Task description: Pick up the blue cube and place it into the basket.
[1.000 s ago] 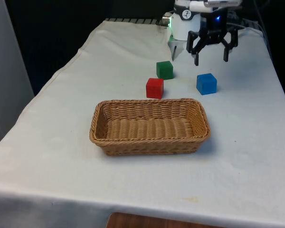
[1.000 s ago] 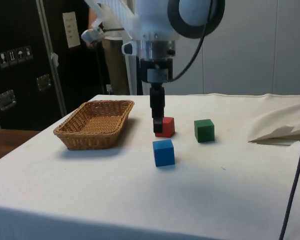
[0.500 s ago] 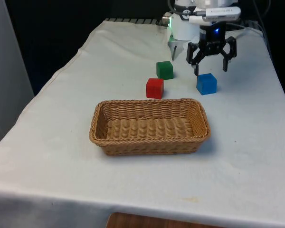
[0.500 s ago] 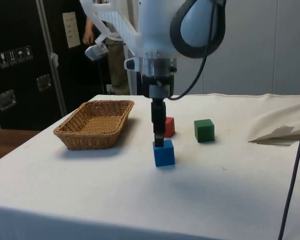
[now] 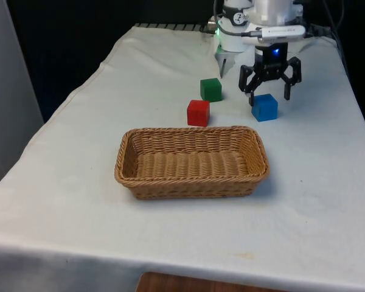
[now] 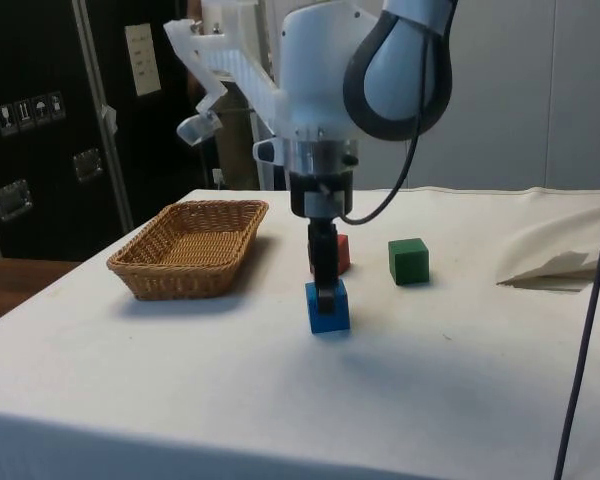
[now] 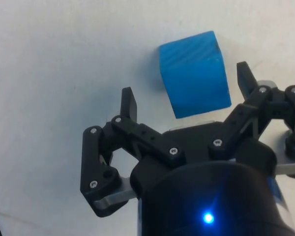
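Note:
The blue cube (image 5: 264,107) rests on the white cloth, to the front view's right of the red cube. My gripper (image 5: 267,92) is open and low over it, one finger on either side of the cube's top. In the side view the gripper (image 6: 325,292) reaches down onto the blue cube (image 6: 328,310). The wrist view has the blue cube (image 7: 193,73) between the two spread fingertips (image 7: 128,102), with gaps on both sides. The wicker basket (image 5: 191,177) stands nearer the front edge, with nothing in it; in the side view the basket (image 6: 190,249) is towards the left.
A red cube (image 5: 198,112) and a green cube (image 5: 211,89) sit close to the blue one, between it and the front view's left. In the side view the red cube (image 6: 338,252) lies just behind my fingers and the green cube (image 6: 408,260) beside it. A cloth fold (image 6: 555,270) rises at the right.
My gripper has come down from above the table until its open fingers straddle the blue cube. The cubes and basket have stayed where they were.

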Motion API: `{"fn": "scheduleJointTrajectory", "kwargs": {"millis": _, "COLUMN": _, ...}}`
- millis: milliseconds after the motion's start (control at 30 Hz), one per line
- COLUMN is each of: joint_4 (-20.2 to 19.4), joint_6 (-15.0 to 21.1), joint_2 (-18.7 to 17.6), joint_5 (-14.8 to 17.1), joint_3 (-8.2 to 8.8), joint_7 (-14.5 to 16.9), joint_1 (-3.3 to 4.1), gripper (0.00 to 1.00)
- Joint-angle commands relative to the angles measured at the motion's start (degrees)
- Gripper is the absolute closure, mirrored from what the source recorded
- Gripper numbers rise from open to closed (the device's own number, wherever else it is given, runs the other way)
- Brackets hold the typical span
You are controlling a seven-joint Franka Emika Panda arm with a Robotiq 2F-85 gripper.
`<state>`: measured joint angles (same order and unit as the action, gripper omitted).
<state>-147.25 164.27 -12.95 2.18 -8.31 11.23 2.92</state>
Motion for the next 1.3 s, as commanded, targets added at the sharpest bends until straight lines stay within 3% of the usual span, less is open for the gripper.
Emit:
{"fn": "scheduleJointTrajectory", "kwargs": {"millis": 0, "joint_4": 0.06, "joint_6": 1.09, "joint_2": -0.74, "joint_5": 0.29, "joint_3": -0.29, "joint_7": 0.40, "joint_1": -0.17, "gripper": 0.00}}
{"fn": "scheduleJointTrajectory", "kwargs": {"millis": 433, "joint_4": 0.57, "joint_6": 2.12, "joint_2": -3.55, "joint_5": -0.06, "joint_3": 0.00, "joint_7": 0.63, "joint_1": 0.00, "gripper": 0.00}}
{"fn": "scheduleJointTrajectory", "kwargs": {"millis": 567, "joint_4": 0.80, "joint_6": 3.95, "joint_2": -5.16, "joint_5": -0.46, "joint_3": 0.34, "joint_7": 0.80, "joint_1": 0.17, "gripper": 0.00}}
{"fn": "scheduleJointTrajectory", "kwargs": {"millis": 1133, "joint_4": 0.74, "joint_6": 4.13, "joint_2": -5.27, "joint_5": -0.17, "joint_3": 0.11, "joint_7": 0.92, "joint_1": 0.06, "gripper": 0.00}}
{"fn": "scheduleJointTrajectory", "kwargs": {"millis": 1267, "joint_4": 0.74, "joint_6": 4.13, "joint_2": -5.21, "joint_5": -0.17, "joint_3": 0.11, "joint_7": 0.92, "joint_1": 0.06, "gripper": 0.42}}
